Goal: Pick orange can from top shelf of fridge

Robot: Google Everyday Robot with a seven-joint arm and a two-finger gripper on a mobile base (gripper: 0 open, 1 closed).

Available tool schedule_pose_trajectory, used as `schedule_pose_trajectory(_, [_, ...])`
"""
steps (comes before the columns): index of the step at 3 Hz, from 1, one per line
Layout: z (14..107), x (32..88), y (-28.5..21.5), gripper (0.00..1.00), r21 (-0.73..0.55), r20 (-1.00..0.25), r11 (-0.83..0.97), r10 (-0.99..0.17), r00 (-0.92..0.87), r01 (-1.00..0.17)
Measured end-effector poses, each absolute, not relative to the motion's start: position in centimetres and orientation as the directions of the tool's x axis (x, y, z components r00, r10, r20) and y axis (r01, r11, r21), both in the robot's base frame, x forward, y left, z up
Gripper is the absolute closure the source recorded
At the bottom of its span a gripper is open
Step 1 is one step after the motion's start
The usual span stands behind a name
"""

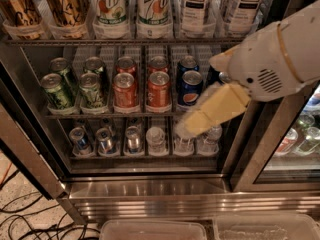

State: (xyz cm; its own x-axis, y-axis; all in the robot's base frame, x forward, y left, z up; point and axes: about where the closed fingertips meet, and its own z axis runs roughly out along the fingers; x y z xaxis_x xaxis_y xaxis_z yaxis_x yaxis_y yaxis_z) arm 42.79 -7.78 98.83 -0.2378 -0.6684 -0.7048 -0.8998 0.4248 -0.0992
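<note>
Claw (199,119) partly covers the blue cans (190,87); orange can (65,5) cropped at top.

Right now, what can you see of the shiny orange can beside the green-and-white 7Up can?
The tall copper-orange metallic can stands upright on the top wire shelf of the steel fridge, second from the left, its base in a clear plastic tray. Its side bears dark script lettering; its top is out of frame. A matching can flanks its left, a 7Up can its right. The cream gripper is far lower right, not touching it.
</note>
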Motion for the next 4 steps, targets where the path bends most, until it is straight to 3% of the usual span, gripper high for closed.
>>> schedule_pose_trajectory(1, [100.5,43.8,-6.2,0.0,-0.086,-0.775,0.463,-0.587,-0.233,-0.882])
schedule_pose_trajectory(3, [100.7,43.8,-5.5,0.0,-0.123,-0.803,0.473,-0.564,-0.192,-0.873])
schedule_pose_trajectory(4, [98.6,43.4,-1.5,0.0,-0.191,-0.803,0.456,-0.582,-0.128,-0.869])
